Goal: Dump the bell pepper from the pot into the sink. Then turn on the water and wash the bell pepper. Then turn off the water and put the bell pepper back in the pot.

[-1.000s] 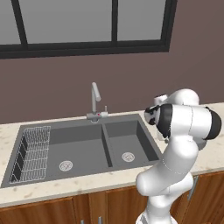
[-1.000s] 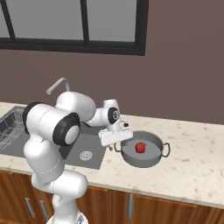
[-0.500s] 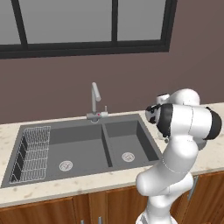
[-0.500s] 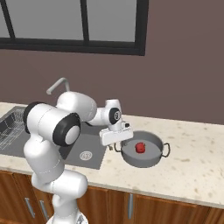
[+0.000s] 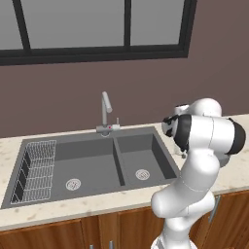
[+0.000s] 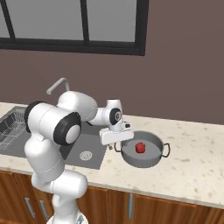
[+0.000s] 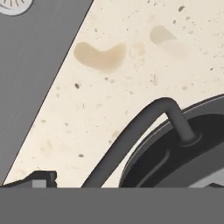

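A speckled cream counter (image 6: 192, 170) runs over wooden cabinets (image 5: 63, 236), under a dark-framed window (image 6: 87, 26) in a brown wall. Set into it is the dark grey sink (image 5: 97, 165) with two basins, a wire rack (image 5: 36, 168) at its far left and a grey faucet (image 5: 105, 113) behind. The pot (image 6: 144, 158) stands on the counter just right of the sink, the red pepper (image 6: 140, 148) lying inside it. The white arm reaches forward and bends down, holding the gripper (image 6: 114, 139) low over the pot's near handle (image 7: 144, 131), its jaws spread wide with nothing between them.
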Motion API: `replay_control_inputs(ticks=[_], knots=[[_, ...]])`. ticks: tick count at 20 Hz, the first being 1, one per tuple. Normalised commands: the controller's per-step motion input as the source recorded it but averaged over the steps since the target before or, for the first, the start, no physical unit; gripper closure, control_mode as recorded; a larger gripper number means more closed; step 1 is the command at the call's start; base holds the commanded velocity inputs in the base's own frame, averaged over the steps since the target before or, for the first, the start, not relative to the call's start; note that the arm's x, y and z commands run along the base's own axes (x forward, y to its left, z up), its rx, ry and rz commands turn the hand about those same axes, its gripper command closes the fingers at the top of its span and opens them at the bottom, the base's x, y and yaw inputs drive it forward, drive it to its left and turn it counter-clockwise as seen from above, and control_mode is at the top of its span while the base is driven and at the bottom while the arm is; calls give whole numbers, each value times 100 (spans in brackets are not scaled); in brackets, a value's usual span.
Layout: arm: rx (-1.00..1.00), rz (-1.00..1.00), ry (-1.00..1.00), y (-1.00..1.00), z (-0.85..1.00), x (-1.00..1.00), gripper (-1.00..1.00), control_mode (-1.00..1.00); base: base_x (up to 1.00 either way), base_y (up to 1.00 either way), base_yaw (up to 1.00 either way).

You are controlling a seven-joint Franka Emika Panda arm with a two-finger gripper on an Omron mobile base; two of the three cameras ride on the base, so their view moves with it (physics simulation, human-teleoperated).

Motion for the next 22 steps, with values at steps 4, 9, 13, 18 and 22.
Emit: replay_control_inputs(ticks=[4, 9, 13, 18, 22], knots=[[0, -22, -1, -16, -41, 0, -100, -100, 0, 0, 0], [0, -22, 0, -24, -53, 0, 100, -100, 0, 0, 0], [0, -18, 0, -39, -58, 0, 100, -100, 0, 0, 0], [0, -16, 0, -39, -45, -4, 100, -100, 0, 0, 0], [0, -11, 0, -4, 1, -5, 100, -100, 0, 0, 0]])
